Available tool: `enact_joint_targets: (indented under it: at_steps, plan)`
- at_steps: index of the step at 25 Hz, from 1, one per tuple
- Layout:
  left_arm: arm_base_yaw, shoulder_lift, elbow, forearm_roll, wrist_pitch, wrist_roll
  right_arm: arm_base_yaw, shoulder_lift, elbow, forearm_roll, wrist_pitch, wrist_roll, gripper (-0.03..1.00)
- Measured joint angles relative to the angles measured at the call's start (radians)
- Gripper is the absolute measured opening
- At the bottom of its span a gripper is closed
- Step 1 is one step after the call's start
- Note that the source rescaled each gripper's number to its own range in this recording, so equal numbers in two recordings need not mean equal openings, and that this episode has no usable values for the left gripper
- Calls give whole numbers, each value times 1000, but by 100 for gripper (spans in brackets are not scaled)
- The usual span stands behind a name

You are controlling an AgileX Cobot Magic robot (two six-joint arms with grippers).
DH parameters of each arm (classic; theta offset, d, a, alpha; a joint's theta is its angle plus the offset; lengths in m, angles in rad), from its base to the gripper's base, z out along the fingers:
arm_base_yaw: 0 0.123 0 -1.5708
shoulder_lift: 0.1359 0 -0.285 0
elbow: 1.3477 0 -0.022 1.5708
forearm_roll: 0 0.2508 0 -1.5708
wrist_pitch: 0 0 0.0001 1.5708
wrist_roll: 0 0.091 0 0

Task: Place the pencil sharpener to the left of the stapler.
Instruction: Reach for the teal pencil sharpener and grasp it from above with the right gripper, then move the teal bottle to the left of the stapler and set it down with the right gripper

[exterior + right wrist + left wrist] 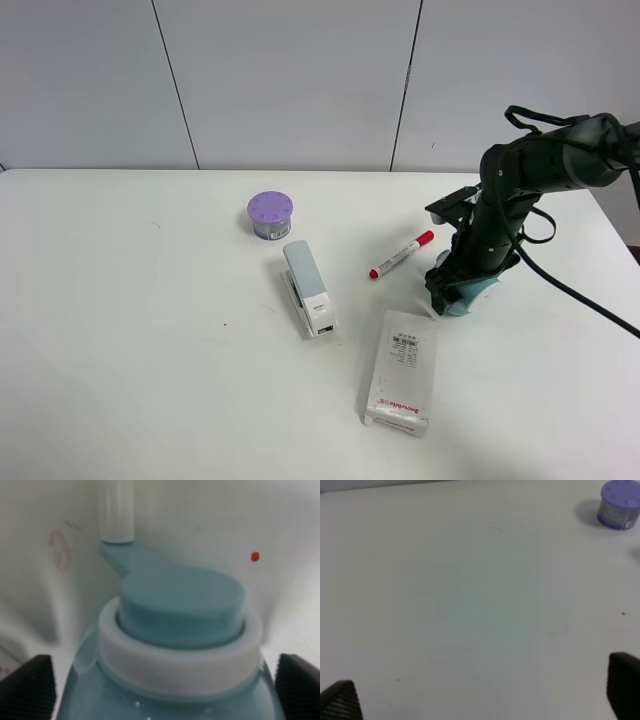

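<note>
The teal pencil sharpener (472, 293) sits on the table right of centre, mostly hidden under my right gripper (452, 290). In the right wrist view its teal dome and white ring (180, 615) fill the space between the two black fingers (30, 685), which meet its sides, and its crank arm points away. The stapler (308, 285), pale grey-blue on white, lies in the middle of the table to the sharpener's left. My left gripper (480, 692) hovers open over bare table, out of the exterior high view.
A red marker (402, 254) lies between the stapler and the sharpener. Behind the stapler stands a purple round tin (271, 215), which the left wrist view also shows (619, 505). A white box with red print (402, 372) lies near the front.
</note>
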Motion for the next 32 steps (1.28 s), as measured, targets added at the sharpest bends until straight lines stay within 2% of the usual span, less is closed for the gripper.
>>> enact_joint_targets:
  at_steps: [1,2,3,16,24,27,32]
  plan:
    - [0,0,0,0,0,0,0,0,0,0,0,0,29]
    - [0,0,0,0,0,0,0,0,0,0,0,1,11]
    - [0,0,0,0,0,0,0,0,0,0,0,1,0]
    - [0,0,0,0,0,0,0,-9,0,-19,11,1,1]
    - [0,0,0,0,0,0,0,-135,-9,8,52,0,1]
    - [0,0,0,0,0,0,17,-172,-71,24,116,0,1]
    - [0,0,0,0,0,0,99,-180,-248,53,198,2,1]
